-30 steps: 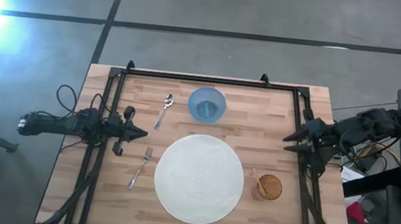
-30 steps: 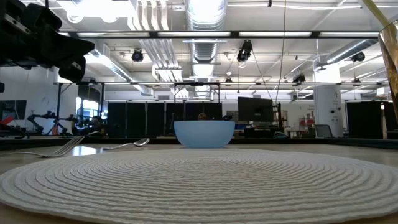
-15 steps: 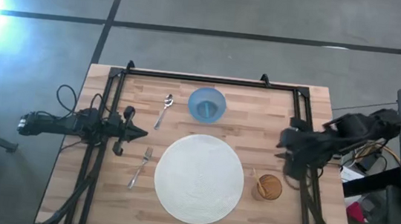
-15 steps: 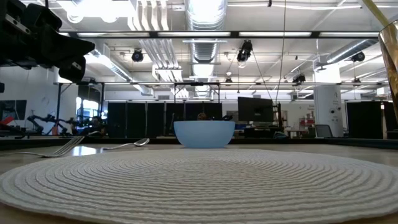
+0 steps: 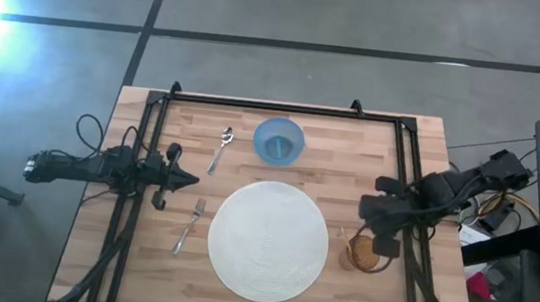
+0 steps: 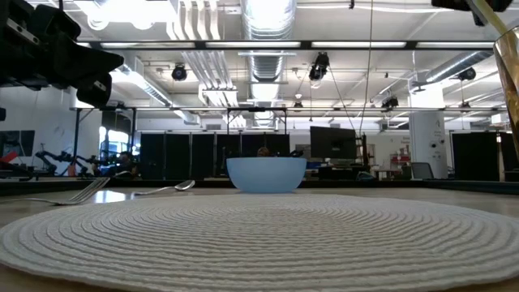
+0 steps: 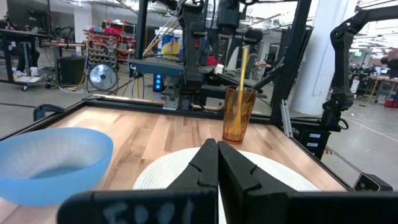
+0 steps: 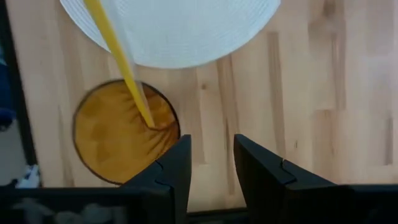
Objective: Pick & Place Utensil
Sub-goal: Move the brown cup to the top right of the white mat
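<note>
The fork (image 5: 190,225) and the spoon (image 5: 221,149) lie flat on the wooden table, left of the round white placemat (image 5: 267,241). They also show in the low view as fork (image 6: 77,193) and spoon (image 6: 166,189). My left gripper (image 5: 192,178) is shut and hovers between the two utensils, touching neither; its shut fingertips (image 7: 214,165) point across the table. My right gripper (image 5: 375,222) is open and points down, just above and beside the amber cup (image 5: 365,254). In the right wrist view the gripper (image 8: 211,155) stands next to the cup (image 8: 124,134).
A blue bowl (image 5: 279,140) stands beyond the placemat. The amber cup holds a yellow straw (image 8: 115,56) that leans over the placemat's edge (image 8: 174,31). Black frame rails (image 5: 135,187) run along the table's left, right and far sides. Bare wood lies between placemat and rails.
My right arm has swung from the table's right rail toward the left and the near edge, coming over the amber cup, and its gripper has tipped down. Its dark body now shows at the top right of the low view. Nothing else has moved.
</note>
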{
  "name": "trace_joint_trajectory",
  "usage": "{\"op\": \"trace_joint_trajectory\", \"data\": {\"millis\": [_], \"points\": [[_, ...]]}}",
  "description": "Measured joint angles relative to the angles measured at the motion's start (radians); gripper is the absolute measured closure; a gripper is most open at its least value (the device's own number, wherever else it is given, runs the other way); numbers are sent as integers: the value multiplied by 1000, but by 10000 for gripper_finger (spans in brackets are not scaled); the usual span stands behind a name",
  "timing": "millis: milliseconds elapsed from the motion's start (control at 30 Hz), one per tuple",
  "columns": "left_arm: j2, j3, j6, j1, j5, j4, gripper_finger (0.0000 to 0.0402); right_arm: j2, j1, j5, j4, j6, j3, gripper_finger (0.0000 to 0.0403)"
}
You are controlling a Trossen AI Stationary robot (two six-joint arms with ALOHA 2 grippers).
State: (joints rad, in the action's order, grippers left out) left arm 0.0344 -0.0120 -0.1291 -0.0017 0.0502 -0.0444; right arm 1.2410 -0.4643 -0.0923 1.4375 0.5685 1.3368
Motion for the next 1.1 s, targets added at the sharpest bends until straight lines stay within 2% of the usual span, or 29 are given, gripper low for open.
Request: {"op": "trace_joint_trajectory", "data": {"millis": [300, 800, 1100], "points": [[0, 0, 0, 0, 0, 0, 401, -32, -62, 44, -95, 56, -125, 277], [0, 0, 0, 0, 0, 0, 401, -35, -62, 93, -204, 84, -244, 244], [0, 0, 0, 0, 0, 0, 401, -35, -61, 93, -226, 98, -281, 255]]}}
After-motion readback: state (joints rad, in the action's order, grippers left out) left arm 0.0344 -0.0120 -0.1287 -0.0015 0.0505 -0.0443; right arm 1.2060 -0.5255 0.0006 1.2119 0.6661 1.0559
